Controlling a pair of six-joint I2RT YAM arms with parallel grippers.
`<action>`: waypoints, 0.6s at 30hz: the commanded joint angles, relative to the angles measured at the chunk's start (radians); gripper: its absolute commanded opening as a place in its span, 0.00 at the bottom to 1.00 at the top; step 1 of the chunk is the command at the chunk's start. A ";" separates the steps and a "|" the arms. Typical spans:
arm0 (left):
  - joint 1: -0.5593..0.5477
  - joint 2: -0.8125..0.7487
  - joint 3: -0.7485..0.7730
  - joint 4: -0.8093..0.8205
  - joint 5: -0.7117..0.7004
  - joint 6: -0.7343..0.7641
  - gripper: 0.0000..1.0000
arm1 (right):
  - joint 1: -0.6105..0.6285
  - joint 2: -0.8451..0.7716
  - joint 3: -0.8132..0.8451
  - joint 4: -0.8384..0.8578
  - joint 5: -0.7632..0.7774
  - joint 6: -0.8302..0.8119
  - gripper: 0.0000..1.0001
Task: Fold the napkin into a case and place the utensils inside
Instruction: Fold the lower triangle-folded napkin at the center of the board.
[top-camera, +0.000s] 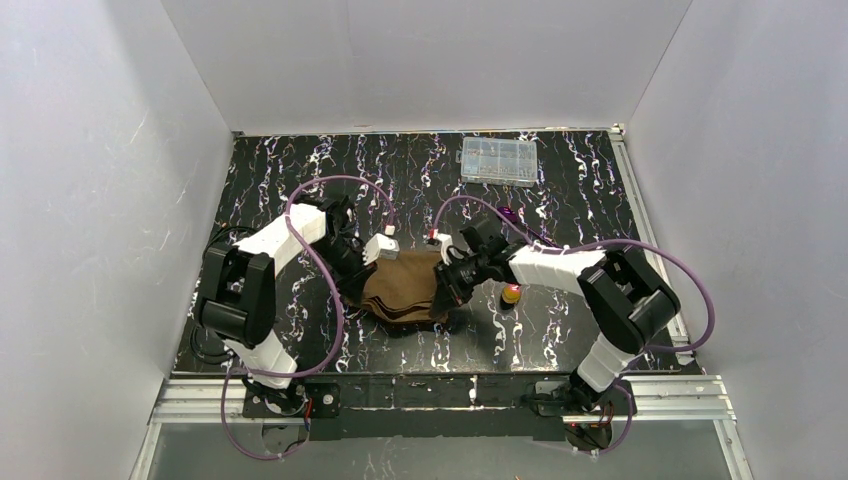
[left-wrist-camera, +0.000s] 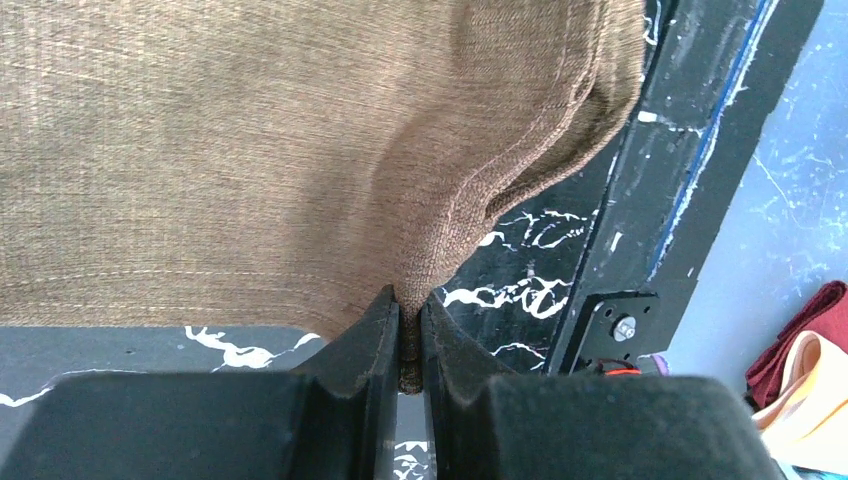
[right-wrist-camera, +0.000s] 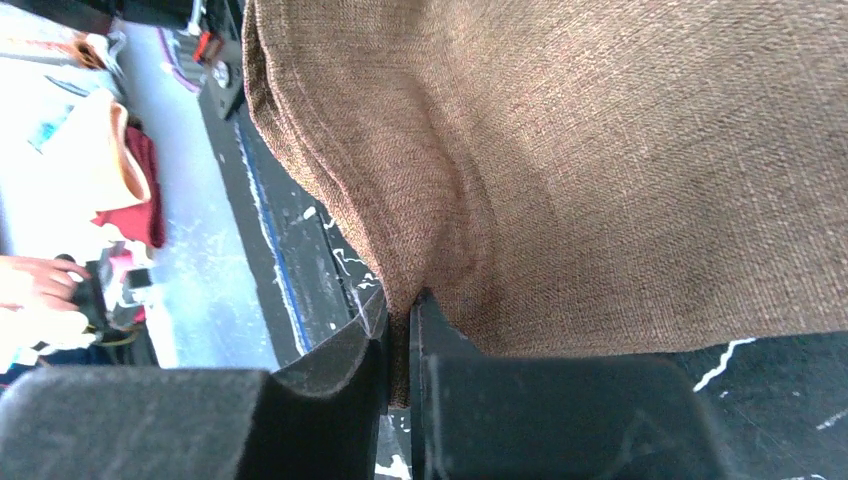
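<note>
Brown napkin (top-camera: 405, 290) sits bunched on the black table (top-camera: 580, 200), pinched at opposite edges by the left gripper (left-wrist-camera: 410, 315) and right gripper (right-wrist-camera: 400, 310), jaws nearly together on cloth. Purple-headed utensil (top-camera: 509, 214) and gold-headed utensil (top-camera: 511, 294) lie to its right.

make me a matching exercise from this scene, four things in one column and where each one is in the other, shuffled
Things
1. napkin
2. box
3. purple utensil
4. orange utensil

Places
a. near the far edge of the table
b. pinched by the left gripper and the right gripper
c. on the near side of the right arm
d. on the far side of the right arm

Pairs: 1-b, 2-a, 3-d, 4-c
</note>
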 joint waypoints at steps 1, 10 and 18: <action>0.016 0.027 0.044 0.029 -0.041 -0.046 0.00 | -0.046 0.010 0.021 0.070 -0.091 0.075 0.12; 0.017 0.088 0.102 0.052 -0.091 -0.065 0.00 | -0.055 0.117 0.042 0.099 -0.131 0.124 0.13; 0.018 0.138 0.130 0.082 -0.134 -0.065 0.00 | -0.079 0.134 0.026 0.191 -0.145 0.221 0.20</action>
